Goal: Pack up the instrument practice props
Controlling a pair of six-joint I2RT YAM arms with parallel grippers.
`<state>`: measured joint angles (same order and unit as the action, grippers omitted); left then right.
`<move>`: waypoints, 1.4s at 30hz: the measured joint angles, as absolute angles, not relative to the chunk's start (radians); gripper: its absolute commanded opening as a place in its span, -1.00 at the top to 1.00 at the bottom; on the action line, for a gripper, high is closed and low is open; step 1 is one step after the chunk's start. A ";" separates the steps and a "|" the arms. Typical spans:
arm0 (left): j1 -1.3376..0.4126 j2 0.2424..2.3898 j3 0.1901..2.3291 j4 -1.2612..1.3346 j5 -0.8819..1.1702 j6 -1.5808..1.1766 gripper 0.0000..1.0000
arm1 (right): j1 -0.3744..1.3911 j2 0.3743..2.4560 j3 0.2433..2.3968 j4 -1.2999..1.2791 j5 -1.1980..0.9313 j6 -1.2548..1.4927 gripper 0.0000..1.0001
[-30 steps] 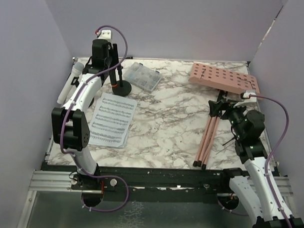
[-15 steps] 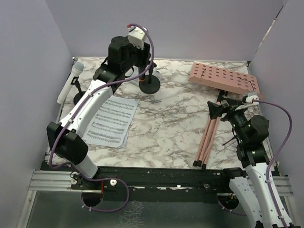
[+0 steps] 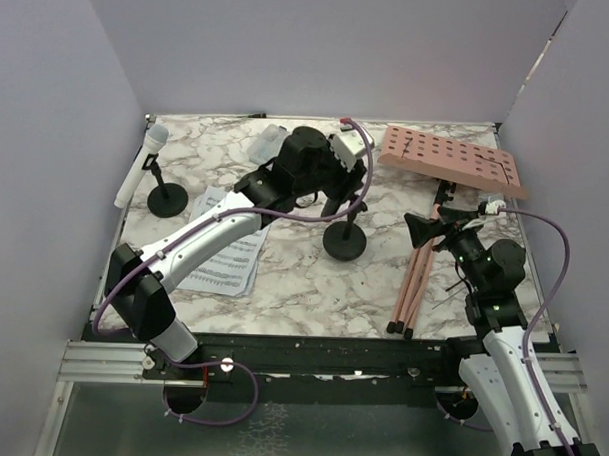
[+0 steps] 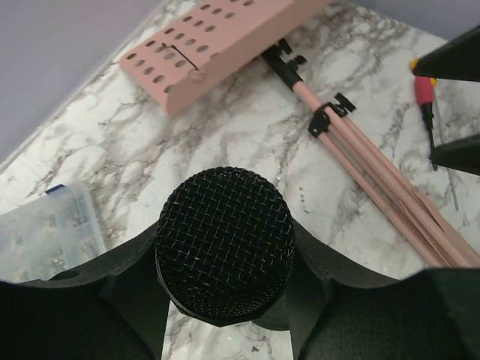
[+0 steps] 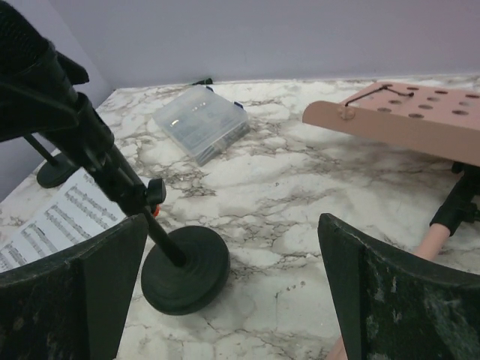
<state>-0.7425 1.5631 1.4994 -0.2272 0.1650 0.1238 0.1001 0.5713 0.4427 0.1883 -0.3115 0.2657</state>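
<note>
Left gripper [image 4: 223, 296] (clamped part-closed on black microphone [image 4: 225, 232]) swung it, mic holder [image 3: 344, 241] attached, from far-left to mid-worktop [image 3: 303, 283]. Right gripper [image 3: 422, 228] stood wide open, empty; handoff looked likely.

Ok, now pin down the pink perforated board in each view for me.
Top external: pink perforated board upper right, near the far wall.
Left wrist: the board at top centre, above the black microphone.
Right wrist: the board along the right edge, upper half.
Shared landmark: the pink tripod legs running out from under it.
</note>
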 measured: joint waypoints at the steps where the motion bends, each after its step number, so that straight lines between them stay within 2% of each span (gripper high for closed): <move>1: -0.760 1.563 1.486 -0.227 0.165 0.130 1.00 | 0.100 0.573 0.427 0.200 -0.311 0.280 -1.00; 11: -0.846 1.541 1.346 -0.204 0.159 0.171 1.00 | 0.100 0.667 0.393 0.161 -0.218 0.461 -1.00; 17: -0.849 1.468 1.253 -0.159 0.157 0.197 1.00 | 0.100 0.698 0.398 0.130 -0.145 0.484 -1.00; 26: -0.853 1.456 1.236 -0.143 0.160 0.213 0.95 | 0.102 0.712 0.432 0.091 -0.001 0.478 -1.00; 31: -0.853 1.456 1.236 -0.142 0.154 0.202 0.69 | 0.102 0.697 0.421 0.131 -0.062 0.419 -1.00; 33: -0.853 1.457 1.236 -0.141 0.147 0.193 0.49 | 0.102 0.685 0.414 0.144 -0.118 0.391 -1.00; 37: -0.853 1.457 1.236 -0.140 0.122 0.168 0.25 | 0.102 0.731 0.455 0.138 -0.305 0.303 -1.00; 42: -0.853 1.463 1.240 -0.138 0.100 0.144 0.05 | 0.103 0.844 0.521 0.150 -0.530 0.230 -0.98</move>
<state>-0.8532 1.4631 1.2400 -0.1375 0.0998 0.1444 0.1032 0.8436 0.5213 0.1497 -0.5297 0.2298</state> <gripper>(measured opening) 0.544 0.998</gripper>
